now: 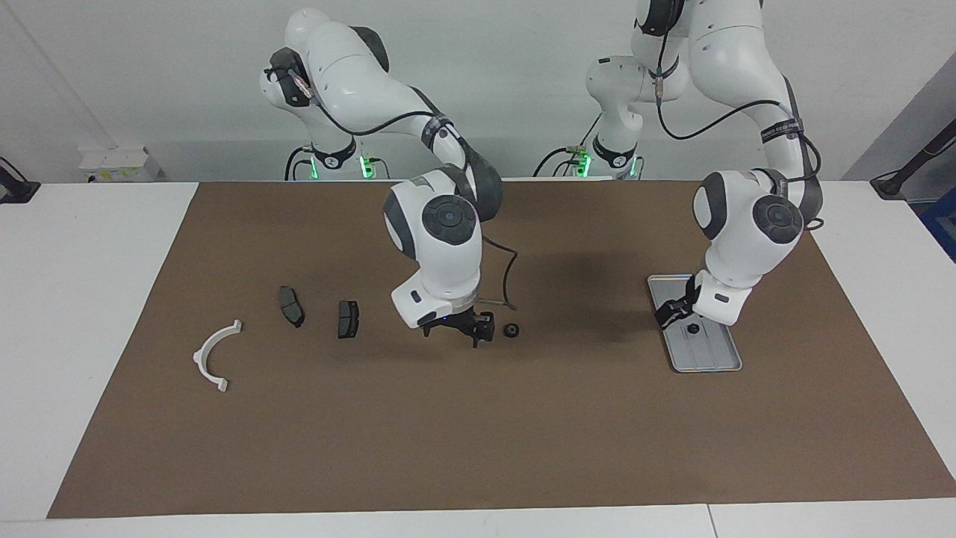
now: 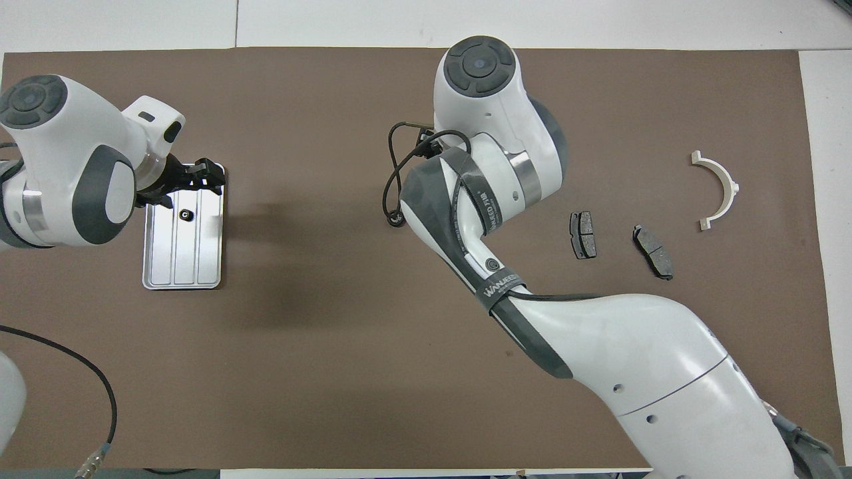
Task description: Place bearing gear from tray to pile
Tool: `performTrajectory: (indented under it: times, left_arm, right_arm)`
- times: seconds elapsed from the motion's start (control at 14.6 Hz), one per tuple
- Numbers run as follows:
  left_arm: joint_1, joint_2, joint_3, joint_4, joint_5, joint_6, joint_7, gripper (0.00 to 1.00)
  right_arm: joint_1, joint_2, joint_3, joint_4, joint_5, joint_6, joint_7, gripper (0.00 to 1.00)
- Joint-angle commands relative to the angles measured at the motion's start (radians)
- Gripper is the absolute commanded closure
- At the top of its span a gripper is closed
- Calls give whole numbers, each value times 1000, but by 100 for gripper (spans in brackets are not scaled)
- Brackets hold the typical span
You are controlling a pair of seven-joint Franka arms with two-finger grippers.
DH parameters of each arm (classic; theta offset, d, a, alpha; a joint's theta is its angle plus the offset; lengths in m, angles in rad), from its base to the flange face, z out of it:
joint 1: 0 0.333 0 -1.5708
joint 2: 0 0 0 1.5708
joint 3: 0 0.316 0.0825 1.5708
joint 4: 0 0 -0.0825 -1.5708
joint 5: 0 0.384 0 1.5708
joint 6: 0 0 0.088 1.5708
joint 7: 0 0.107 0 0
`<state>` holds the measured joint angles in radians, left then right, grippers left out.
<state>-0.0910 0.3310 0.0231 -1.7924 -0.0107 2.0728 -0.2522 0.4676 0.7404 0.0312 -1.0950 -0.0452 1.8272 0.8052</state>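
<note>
The silver tray [image 1: 713, 360] lies on the brown mat toward the left arm's end; it also shows in the overhead view [image 2: 200, 263]. A small black bearing gear [image 1: 694, 329] sits on it, seen from above too [image 2: 186, 214]. My left gripper [image 1: 676, 314] hangs open and empty just over the tray beside that gear, also in the overhead view [image 2: 203, 178]. A second black gear [image 1: 511, 330] lies on the mat mid-table [image 2: 395, 219]. My right gripper [image 1: 452, 333] is open and low beside it, apart from it. The pile is a white bracket [image 1: 215, 355] and two dark pads [image 1: 290, 305] [image 1: 348, 318].
From above, the bracket [image 2: 719, 189] and the pads [image 2: 583, 234] [image 2: 653, 251] lie toward the right arm's end. The right arm's body hides its own gripper there. A black cable loops [image 2: 393, 166] off the right wrist over the mat.
</note>
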Motion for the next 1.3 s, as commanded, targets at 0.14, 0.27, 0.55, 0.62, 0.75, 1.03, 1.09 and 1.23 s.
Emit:
performTrajectory:
  times: [0.14,0.27,0.55,0.62,0.75,1.03,1.09,1.23]
  left_arm:
    - [65,-46,-12,-130,9,127,129,28]
    - [79,-40,-12,-134,9,148,145,43]
    - [94,-38,-12,-176,9,197,182,52]
    - [94,-38,-14,-185,9,208,180,52]
    - [94,-35,-14,-192,9,220,173,52]
    - [86,-32,-14,-194,9,234,136,52]
    - [86,-32,-14,-194,9,234,136,52]
    - [83,-32,-14,-206,9,246,136,52]
  right_arm:
    - [80,63,-7,33,-16,27,94,0]
    - [89,71,-4,33,-16,30,92,0]
    - [140,108,-8,35,-16,69,121,0]
    - [149,119,-10,35,-16,73,135,0]
    - [167,132,-13,35,-16,92,143,0]
    - [170,148,-11,35,-34,99,144,0]
    - [171,151,-10,35,-36,113,144,0]
    - [169,152,-10,35,-38,115,143,6]
